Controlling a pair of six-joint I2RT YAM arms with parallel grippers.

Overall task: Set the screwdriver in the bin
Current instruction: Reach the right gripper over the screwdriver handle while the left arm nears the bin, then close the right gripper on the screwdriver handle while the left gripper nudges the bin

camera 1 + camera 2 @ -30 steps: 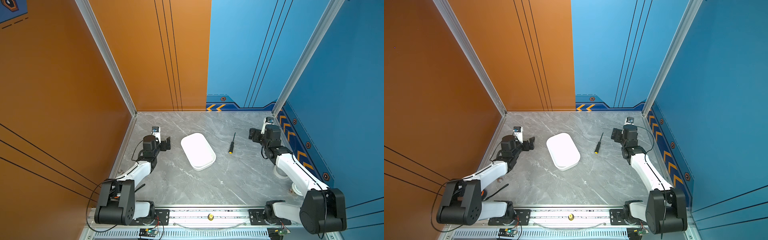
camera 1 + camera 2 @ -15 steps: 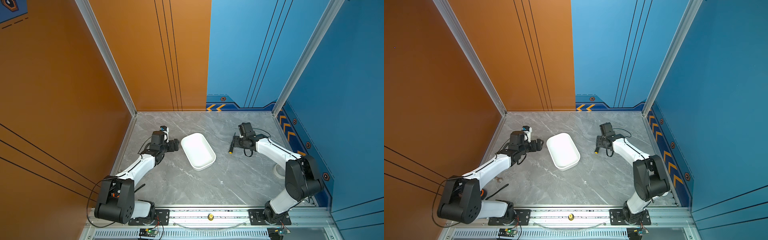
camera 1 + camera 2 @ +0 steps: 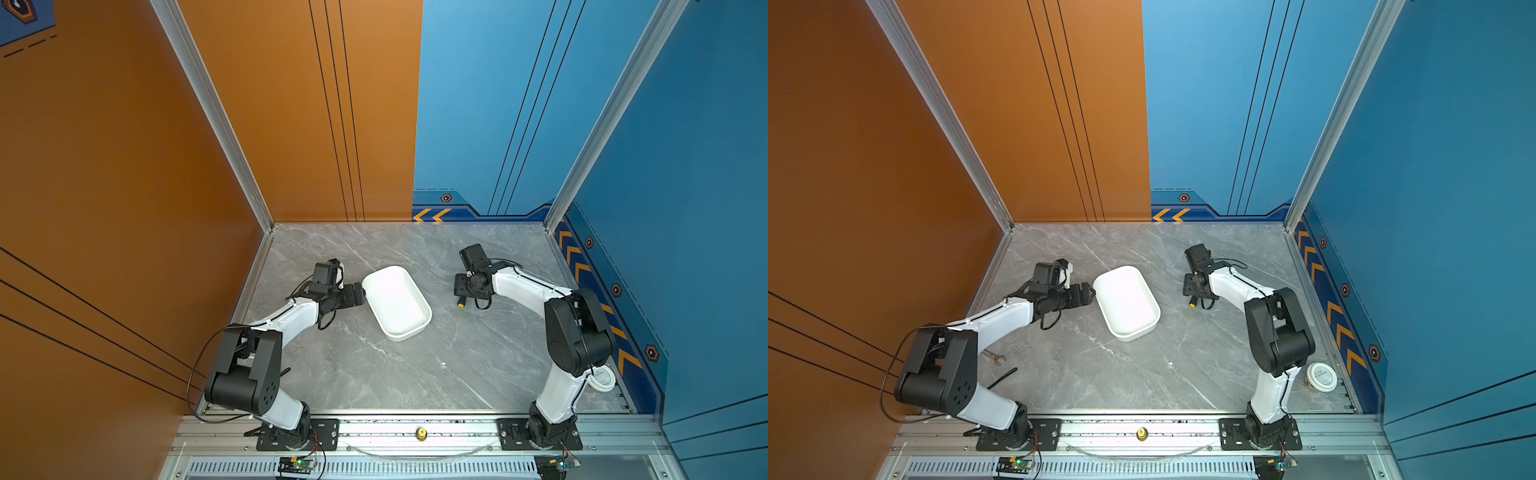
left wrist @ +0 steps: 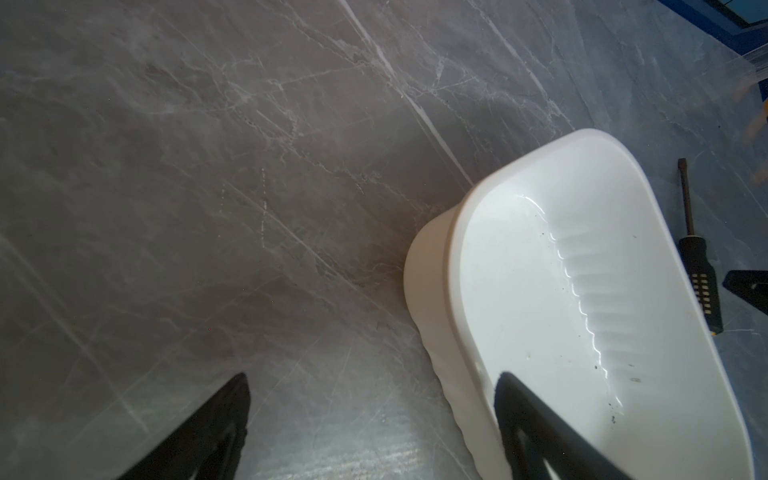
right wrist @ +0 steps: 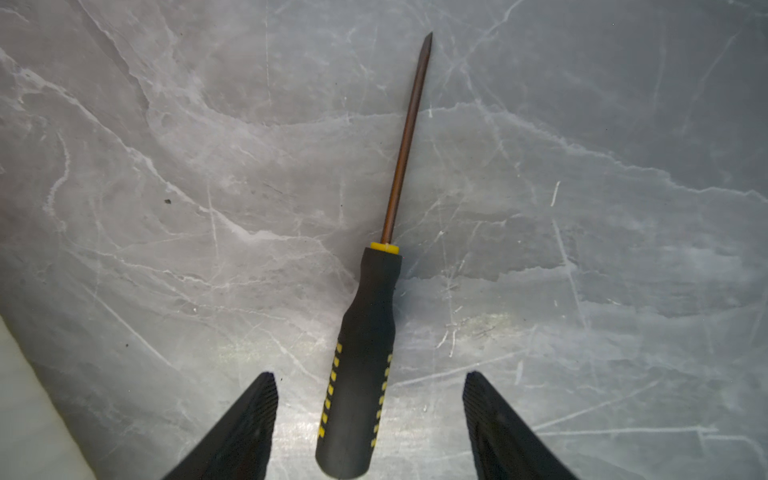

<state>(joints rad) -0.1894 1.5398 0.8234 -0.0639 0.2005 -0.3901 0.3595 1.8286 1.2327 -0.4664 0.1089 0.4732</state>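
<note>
**Right arm now parked over the screwdriver, nothing grabbed yet**

Big change from a second ago: both arms were tucked back then, the left one by the table's left edge and the right one by the right edge, with the screwdriver lying out in the open. Now the right end effector [image 5: 369,374] has swung in over the screwdriver [image 5: 365,353]. Its jaws are partly open and straddle the black handle, with a clear gap on each side, so no grip. In a top view only the yellow butt cap of the screwdriver [image 3: 460,304] pokes out from under the right end effector [image 3: 460,289].

The left end effector [image 4: 374,378] has come across too and sits at the bin's far-left corner. Its jaws are spread wide, one finger [image 4: 536,432] over the inside of the bin [image 4: 428,291] and the other over bare table (whether either one touches the rim, can't tell).

The screwdriver hasn't budged. It's flat on the table [image 3: 374,374], right of the bin [image 3: 405,336] and near it, shaft pointing at the far edge. The bin is in the same spot mid-table, with nothing in it.
</note>
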